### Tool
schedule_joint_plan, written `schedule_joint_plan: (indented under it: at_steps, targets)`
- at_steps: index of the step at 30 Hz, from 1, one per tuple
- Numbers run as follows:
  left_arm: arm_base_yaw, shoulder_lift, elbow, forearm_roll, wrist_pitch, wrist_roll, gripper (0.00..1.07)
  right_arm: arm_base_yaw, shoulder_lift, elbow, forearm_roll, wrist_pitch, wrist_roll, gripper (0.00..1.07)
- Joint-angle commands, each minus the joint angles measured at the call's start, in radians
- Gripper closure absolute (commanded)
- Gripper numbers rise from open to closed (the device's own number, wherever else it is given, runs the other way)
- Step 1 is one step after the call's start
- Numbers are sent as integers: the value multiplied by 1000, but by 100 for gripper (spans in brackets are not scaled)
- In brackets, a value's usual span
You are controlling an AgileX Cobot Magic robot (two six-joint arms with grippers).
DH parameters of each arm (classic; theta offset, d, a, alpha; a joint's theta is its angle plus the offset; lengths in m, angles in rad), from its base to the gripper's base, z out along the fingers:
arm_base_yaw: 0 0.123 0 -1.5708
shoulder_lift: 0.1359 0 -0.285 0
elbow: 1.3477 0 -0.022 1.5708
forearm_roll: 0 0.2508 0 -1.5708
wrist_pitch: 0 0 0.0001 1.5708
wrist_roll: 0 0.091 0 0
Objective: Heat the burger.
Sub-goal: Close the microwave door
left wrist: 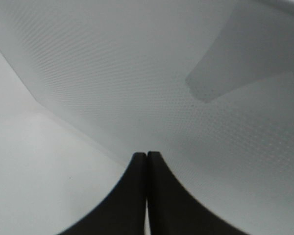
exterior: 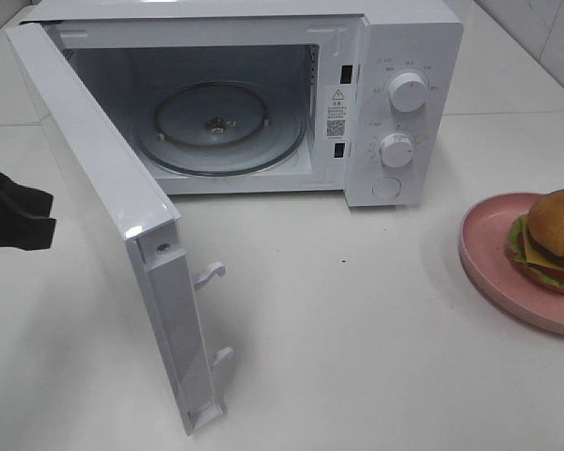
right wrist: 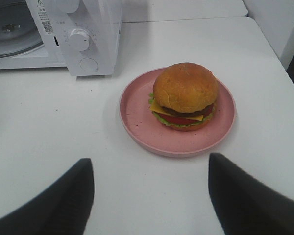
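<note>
The right gripper [right wrist: 149, 196] is held wide open, with nothing between its two dark fingers [right wrist: 245, 196]. Straight ahead of them, a short way off, the burger [right wrist: 184, 96] is seen sitting upright on a pink plate [right wrist: 137, 122] near the right edge of the tabletop [exterior: 357, 329]. The burger is round, so no long side needs to be lined up. This arm is judged much the nearer one for picking up the plate. The left gripper [left wrist: 147, 161] is pressed shut with nothing in it, close against the outside of the microwave door [exterior: 94, 188], near the left edge. The door is swung wide open. The microwave [exterior: 395, 56] stands at the back edge, and its glass tray [exterior: 221, 127] is bare. Nothing is seen lying between the plate and the opening.
</note>
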Motion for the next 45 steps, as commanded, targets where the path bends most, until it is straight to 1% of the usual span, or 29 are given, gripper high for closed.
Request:
schedule_joint_plan:
  at_steps: [1, 2, 3, 5, 8, 10, 12, 13, 14, 16, 19, 21, 29, 31, 32, 33, 34, 36, 37, 38, 39, 40, 42, 43, 44, 45]
  targets:
    - [-25, 16, -15, -12, -36, 2, 106, 1, -27, 3, -7, -12, 5, 43]
    - [-50, 50, -34, -12, -48, 2, 106, 1, -27, 3, -7, -12, 5, 43]
    - [-50, 50, -34, -12, -48, 2, 106, 1, -27, 3, -7, -12, 5, 43]
    - [-86, 116, -85, -11, -66, 2, 106, 1, -27, 3, -7, -12, 5, 43]
    - [-89, 130, -95, -11, -66, 2, 106, 1, -27, 3, -7, -12, 5, 43]
    - [-89, 189, -138, -11, -64, -4, 106, 1, -27, 3, -7, -12, 5, 43]
    - [-89, 203, -146, -11, -64, -4, 106, 1, -27, 3, -7, -12, 5, 43]
    - [-89, 224, -170, -12, -64, -4, 106, 1, -27, 3, -7, -12, 5, 43]
    - [-89, 224, -170, -12, -64, -4, 106, 1, -27, 3, -7, -12, 5, 43]
    - [-89, 249, -204, -12, -64, -4, 106, 1, -27, 3, -7, -12, 5, 43]
    - [-89, 257, -216, -12, -64, -4, 106, 1, -27, 3, -7, -12, 5, 43]
    - [-89, 289, -259, -12, -61, -4, 106, 1, -27, 3, -7, -12, 5, 43]
    - [-91, 345, -302, -12, -63, -4, 106, 1, -27, 3, -7, -12, 5, 43]
    - [-118, 368, -323, -12, -87, -4, 106, 1, -27, 3, -7, -12, 5, 43]
    - [-118, 368, -323, -12, -87, -4, 106, 1, -27, 3, -7, -12, 5, 43]
    - [-142, 386, -340, -9, -99, -1, 106, 1, -27, 3, -7, -12, 5, 43]
    - [-142, 386, -340, -9, -99, -1, 106, 1, -27, 3, -7, -12, 5, 43]
    - [-167, 423, -371, -8, -129, -4, 106, 1, -27, 3, -7, -12, 5, 43]
    - [-167, 423, -371, -8, -129, -4, 106, 1, -27, 3, -7, -12, 5, 43]
    - [-178, 447, -399, -10, -135, -4, 106, 1, -27, 3, -7, -12, 5, 43]
    - [-178, 447, -399, -10, -135, -4, 106, 1, -27, 3, -7, -12, 5, 43]
    - [-182, 477, -433, -10, -132, -4, 106, 1, -27, 3, -7, -12, 5, 43]
    - [-182, 489, -447, -11, -131, -4, 106, 1, -27, 3, -7, -12, 5, 43]
    - [-182, 518, -478, -17, -132, -7, 106, 1, -27, 3, -7, -12, 5, 43]
    - [-182, 518, -478, -17, -132, -7, 106, 1, -27, 3, -7, -12, 5, 43]
    - [-182, 543, -515, -27, -132, -12, 106, 1, -27, 3, -7, -12, 5, 43]
